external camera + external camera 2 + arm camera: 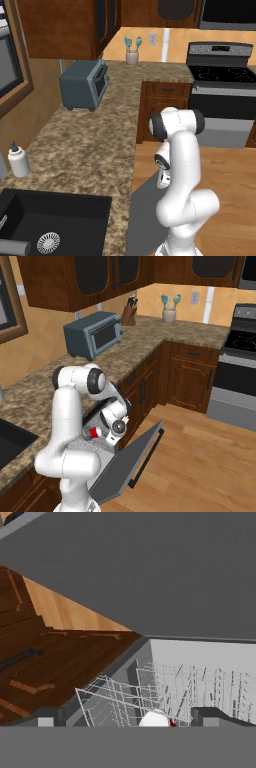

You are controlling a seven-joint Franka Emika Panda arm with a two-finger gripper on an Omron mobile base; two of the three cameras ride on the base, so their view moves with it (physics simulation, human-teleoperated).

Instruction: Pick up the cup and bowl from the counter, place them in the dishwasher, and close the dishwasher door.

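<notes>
The red cup [93, 432] sits in the dishwasher's wire rack [150, 694]; in the hand view its white rim [155, 718] shows low between my fingertips [210, 716]. My gripper [107, 431] [127, 719] hangs open just above the cup, holding nothing. The dishwasher door [131, 458] [142, 215] stands tilted, partly open, and its flat grey panel [150, 577] spans the top of the hand view. The bowl is out of view. The speckled counter [85, 145] [145, 336] runs above the dishwasher.
A blue-grey toaster [84, 85] [94, 332] stands on the counter. A white soap bottle [18, 160] is beside the black sink [50, 220]. The stove [220, 95] is at the far right, with wooden floor [200, 456] in front of it.
</notes>
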